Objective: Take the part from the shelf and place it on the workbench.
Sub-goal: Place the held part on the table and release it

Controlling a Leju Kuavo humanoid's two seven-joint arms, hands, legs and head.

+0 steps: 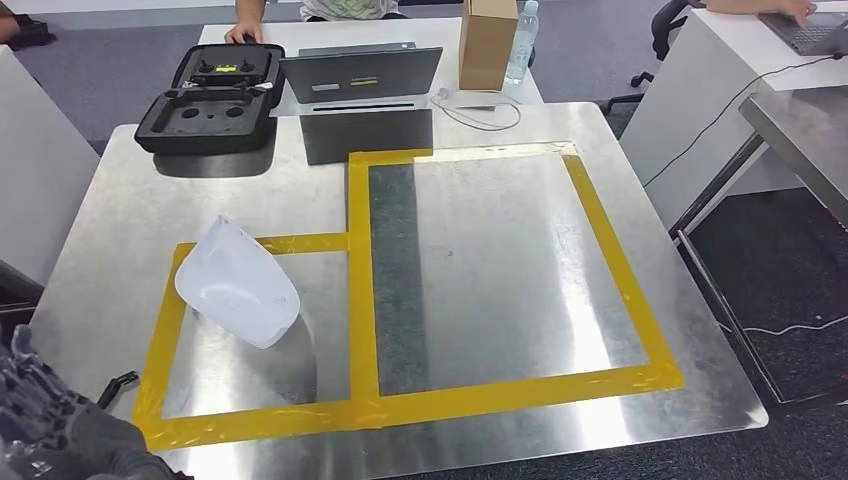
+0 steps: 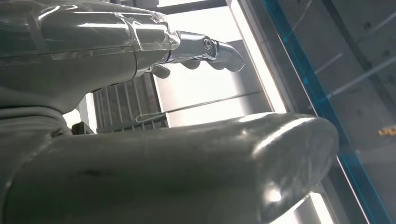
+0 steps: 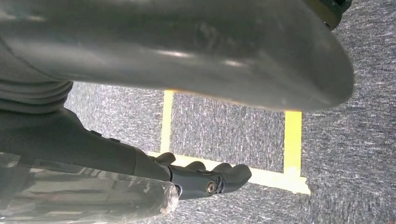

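A white, rounded plastic part [image 1: 238, 283] lies on the metal workbench [image 1: 110, 250], inside the small yellow-taped rectangle on the left. My left hand [image 1: 50, 430] is low at the bench's near left corner, short of the part and apart from it. In the left wrist view its thumb [image 2: 187, 172] and fingers [image 2: 205, 49] are spread with nothing between them. My right hand [image 3: 196, 116] hangs over the carpet, its thumb [image 3: 187, 46] and fingers [image 3: 210, 179] apart and holding nothing.
At the bench's far edge stand an open black foam case [image 1: 212, 100], a laptop [image 1: 360, 75], a cardboard box [image 1: 487, 42] and a water bottle [image 1: 521, 40]. A person's hand [image 1: 243, 33] rests behind the case. Another desk [image 1: 740, 60] stands at the right. Yellow floor tape [image 3: 293, 140] crosses the carpet.
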